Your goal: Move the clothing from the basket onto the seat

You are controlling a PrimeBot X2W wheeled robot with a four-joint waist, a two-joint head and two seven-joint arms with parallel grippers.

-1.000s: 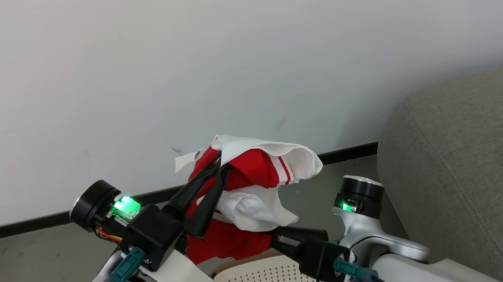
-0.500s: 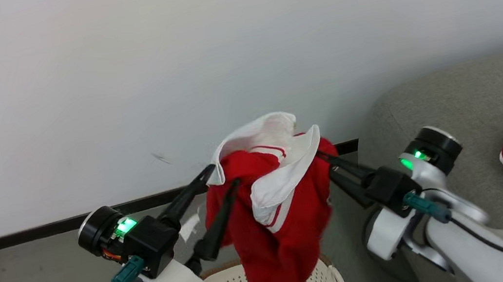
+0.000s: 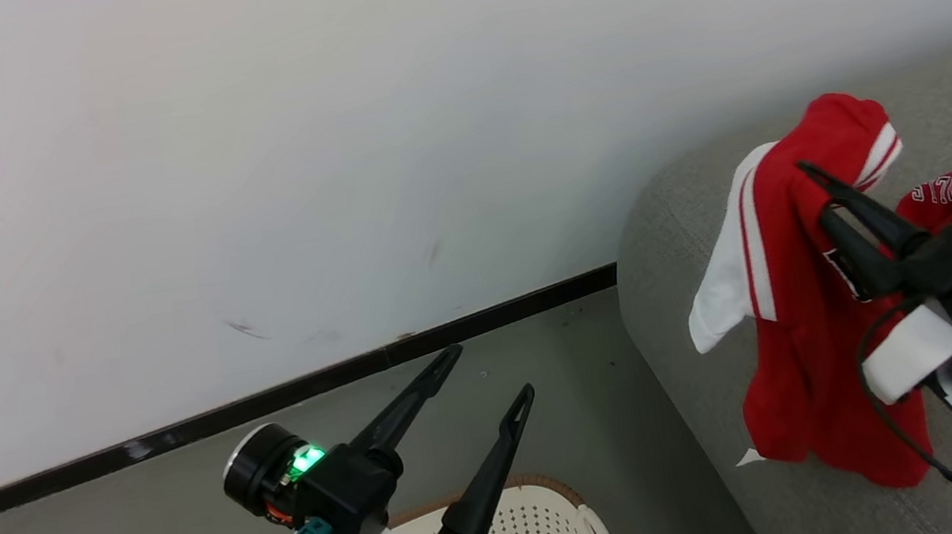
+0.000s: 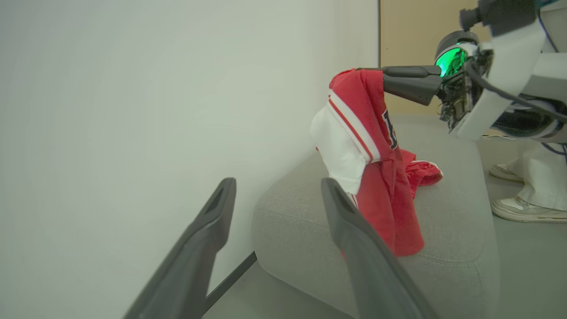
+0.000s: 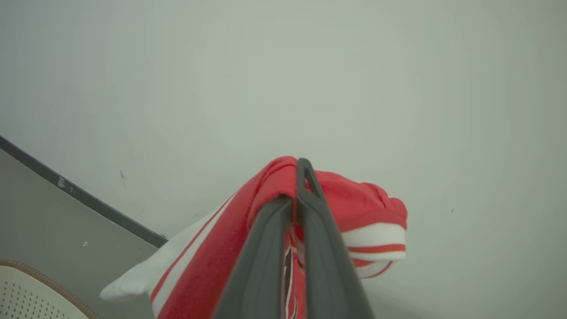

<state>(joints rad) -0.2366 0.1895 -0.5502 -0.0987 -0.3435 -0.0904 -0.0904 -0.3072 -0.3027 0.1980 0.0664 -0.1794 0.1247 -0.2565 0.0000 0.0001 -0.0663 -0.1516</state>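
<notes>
My right gripper is shut on a red jersey with white sleeves and holds it up over the grey seat. The jersey's lower hem hangs down to the cushion. Seen from the right wrist, the shut gripper pinches the red fabric. A second red jersey lies on the seat just behind. My left gripper stands open and empty above the cream basket. The left wrist view looks past its open gripper at the hanging jersey and the seat.
A white wall with a dark baseboard runs behind the grey floor. A person's white shoes stand on the floor beyond the seat. The basket rim shows low at the left of the right wrist view.
The left gripper let go of the jersey and opened. The right gripper carried the jersey rightward from above the basket to over the seat. The camera turned right too.
</notes>
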